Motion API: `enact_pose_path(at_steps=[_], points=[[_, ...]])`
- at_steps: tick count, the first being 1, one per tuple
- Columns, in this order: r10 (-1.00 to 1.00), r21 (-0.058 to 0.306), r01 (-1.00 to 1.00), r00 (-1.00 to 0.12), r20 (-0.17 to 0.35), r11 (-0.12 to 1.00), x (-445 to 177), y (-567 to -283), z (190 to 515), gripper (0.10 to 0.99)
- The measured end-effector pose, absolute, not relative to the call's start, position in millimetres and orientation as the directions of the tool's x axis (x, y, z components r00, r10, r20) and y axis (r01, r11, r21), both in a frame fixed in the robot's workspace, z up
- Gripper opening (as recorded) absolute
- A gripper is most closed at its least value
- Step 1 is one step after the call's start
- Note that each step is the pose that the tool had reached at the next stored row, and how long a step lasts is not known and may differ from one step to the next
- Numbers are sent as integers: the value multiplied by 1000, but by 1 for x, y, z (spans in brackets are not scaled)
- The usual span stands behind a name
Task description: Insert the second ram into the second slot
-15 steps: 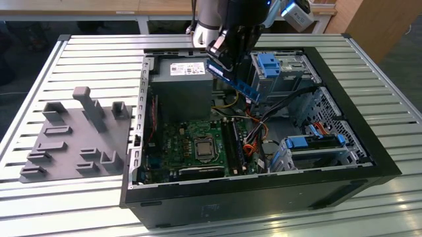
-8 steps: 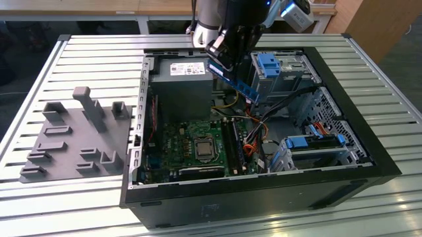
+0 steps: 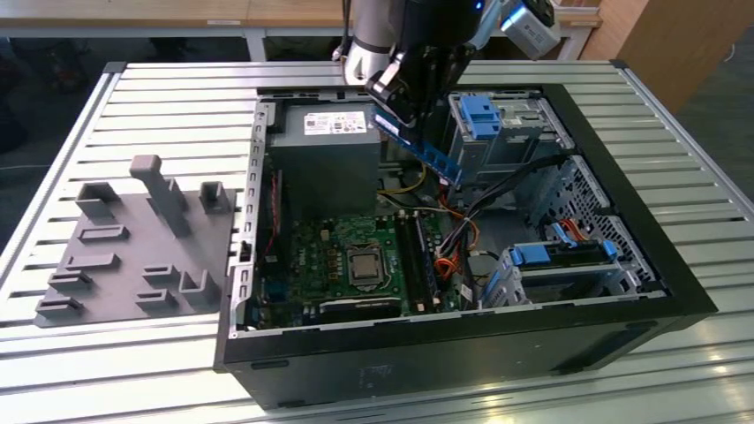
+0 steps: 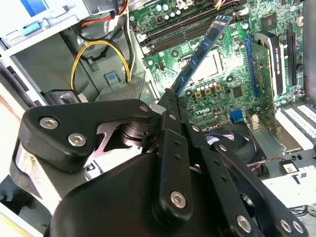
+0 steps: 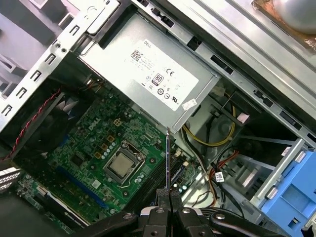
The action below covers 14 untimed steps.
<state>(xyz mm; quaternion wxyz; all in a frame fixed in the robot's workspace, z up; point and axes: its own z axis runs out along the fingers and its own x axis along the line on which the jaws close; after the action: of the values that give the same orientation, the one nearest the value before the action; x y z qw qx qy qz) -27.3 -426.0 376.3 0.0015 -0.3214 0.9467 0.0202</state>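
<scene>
Jaws seemingly tight on second ram (image 4: 200, 52)

Robotics lab or workshop: slatted aluminium worktable (image 3: 177, 97), opened desktop computer case (image 3: 471, 358) laid on it, grey moulded parts fixture (image 3: 124, 261) alongside, robot arm (image 3: 374, 31) overhead, wooden furniture (image 3: 666, 35) behind.

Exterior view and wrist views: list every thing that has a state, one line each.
Ram: held, tilted, above the board, not in a slot.
Gripper: jaws shut on the ram.
Case: lying on its side, open.
CPU: bare, no cooler on it.
</scene>
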Motion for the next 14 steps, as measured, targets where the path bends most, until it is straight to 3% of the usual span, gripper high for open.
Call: enact_pose_path(at_steps=[14], points=[[-560, 37, -560, -829, -16, 828, -27, -426, 376, 122]])
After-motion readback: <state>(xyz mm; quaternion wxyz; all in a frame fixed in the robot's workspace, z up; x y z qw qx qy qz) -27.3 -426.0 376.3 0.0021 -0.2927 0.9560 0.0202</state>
